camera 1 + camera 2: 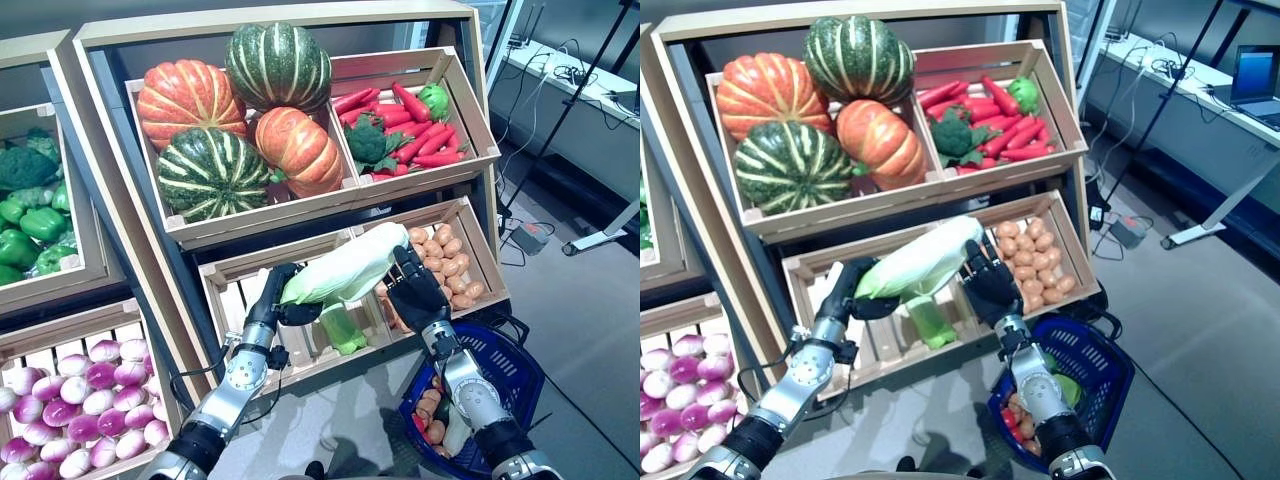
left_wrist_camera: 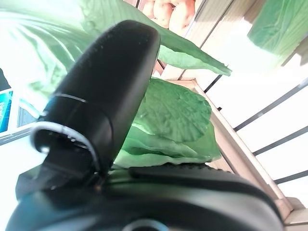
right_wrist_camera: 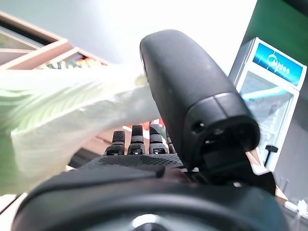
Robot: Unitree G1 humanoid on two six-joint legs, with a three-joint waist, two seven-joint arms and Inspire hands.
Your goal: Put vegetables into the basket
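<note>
A long napa cabbage point(image 1: 345, 265), green-leaved with a pale white base, hangs in front of the lower slatted crate point(image 1: 232, 290). My left hand point(image 1: 283, 300) curls under its leafy end, and in the left wrist view the thumb point(image 2: 108, 96) lies over the leaves point(image 2: 173, 120). At the white base my right hand point(image 1: 414, 288) presses with straight fingers point(image 3: 137, 139) and a raised thumb. The blue basket point(image 1: 522, 352) stands low on the right below my right arm, holding potatoes and other vegetables.
A second cabbage point(image 1: 342, 328) lies in the slatted crate. Potatoes point(image 1: 445, 258) fill the crate beside it. Above are pumpkins point(image 1: 235, 120) and red peppers with broccoli point(image 1: 405, 130). At the left are green peppers point(image 1: 30, 225) and purple-white turnips point(image 1: 85, 400).
</note>
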